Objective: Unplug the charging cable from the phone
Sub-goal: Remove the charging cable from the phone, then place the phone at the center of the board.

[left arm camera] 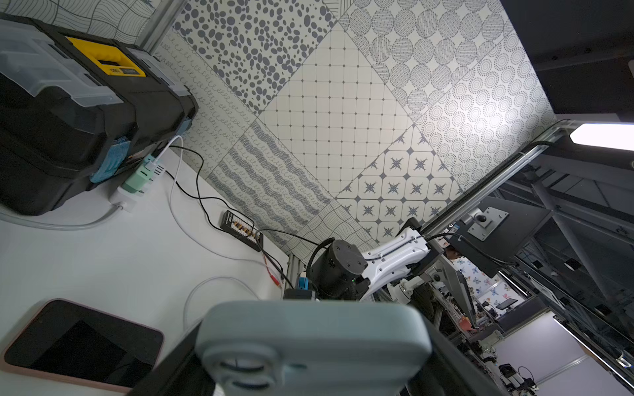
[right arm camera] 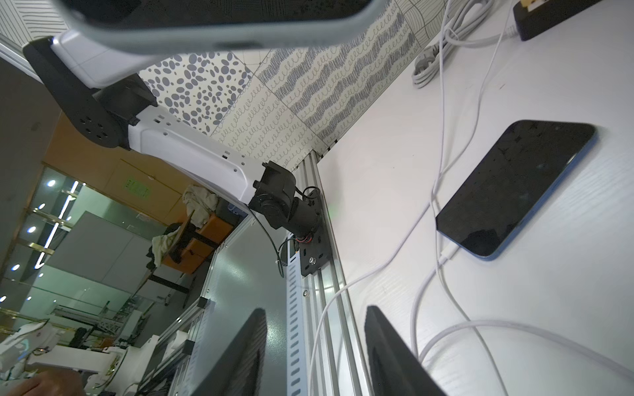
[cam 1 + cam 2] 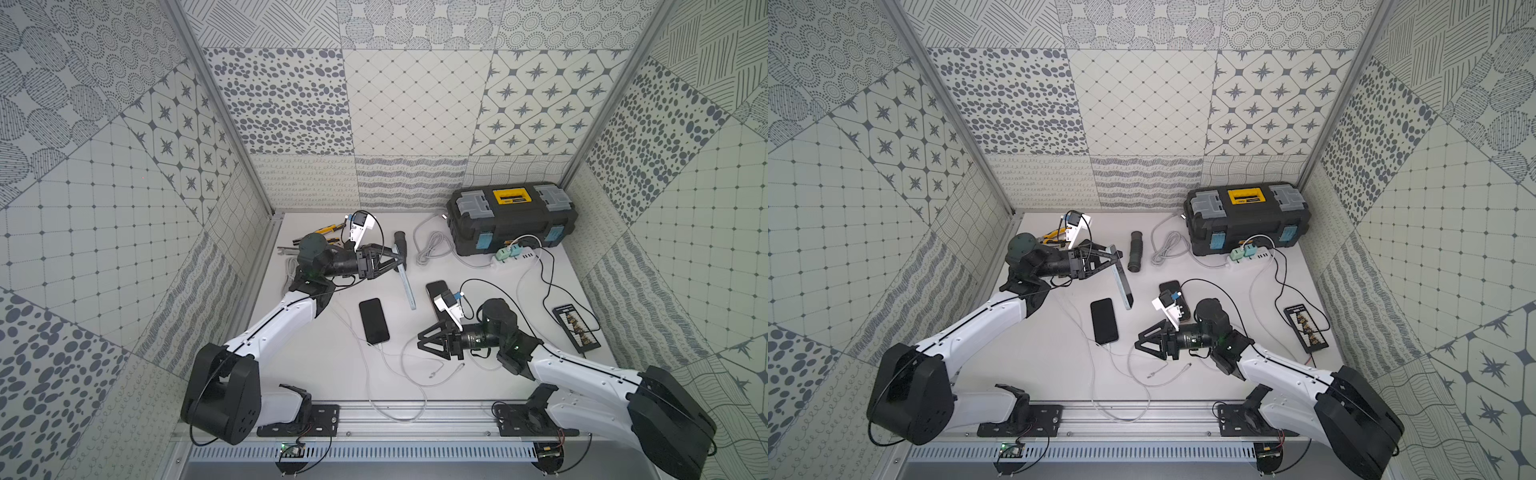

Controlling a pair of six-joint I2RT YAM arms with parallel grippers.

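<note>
My left end effector [image 3: 397, 258] is clamped on the phone [image 3: 408, 286], the 1 in the pale grey-blue case. It holds the phone on edge, lifted off the counter [image 3: 332, 374]. In the left wrist view the case back and its 2 lenses fill the foreground [image 1: 308, 346], pinched between the black fingers.

My right end effector [image 3: 419, 338] hovers nearer the front rail, well apart from the held phone. Its jaws are spread and nothing sits between them. In the right wrist view I see the rail and the counter through the gap [image 2: 315, 360]. The same view shows the phone's lower edge overhead [image 2: 206, 24], with no lead hanging from it.

The charging cable [image 3: 461, 366] lies slack on the counter, with its free plug just beside the right end effector and touching neither arm. A 2nd loose plug [image 3: 432, 375] rests close by, and I cannot tell which lead is which.

A black phone [image 3: 374, 320] lies flat between the 2 arms. It has a white lead [image 2: 449, 252] plugged into its near end. A pink-cased phone [image 1: 82, 343] lies flat farther back, beside the right wrist.
</note>
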